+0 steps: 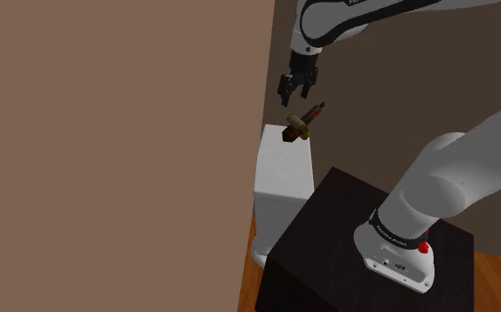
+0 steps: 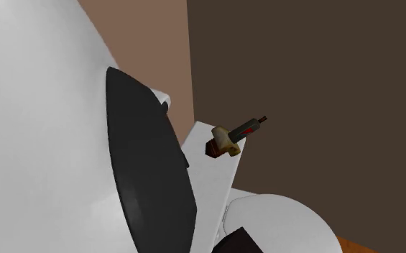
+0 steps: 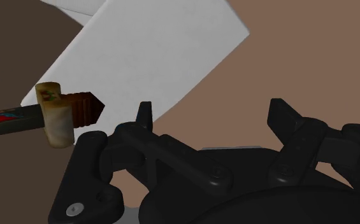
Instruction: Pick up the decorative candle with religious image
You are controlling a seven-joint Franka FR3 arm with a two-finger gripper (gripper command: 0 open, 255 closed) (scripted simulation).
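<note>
The gripper [image 1: 296, 96] hangs released, its 2 fingers spread on nothing, just above the candle [image 1: 303, 124], which rests tilted on the white block's [image 1: 284, 182] top (slim dark end raised).

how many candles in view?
1. The candle lies tilted at the white box's top edge, just below the open gripper. The arm blocks much of the second exterior view; more may be hidden.

so in the shoulder view the slim dark candle with a picture label and chunky pale base [image 1: 303, 121] is tilted at the top edge of the tall white box [image 1: 284, 182] mid-frame, the all-black two-finger gripper [image 1: 294, 91] just above it, the dark box stand [image 1: 328, 222] lower right, and the plain brown wall [image 1: 106, 133] across the left.
</note>
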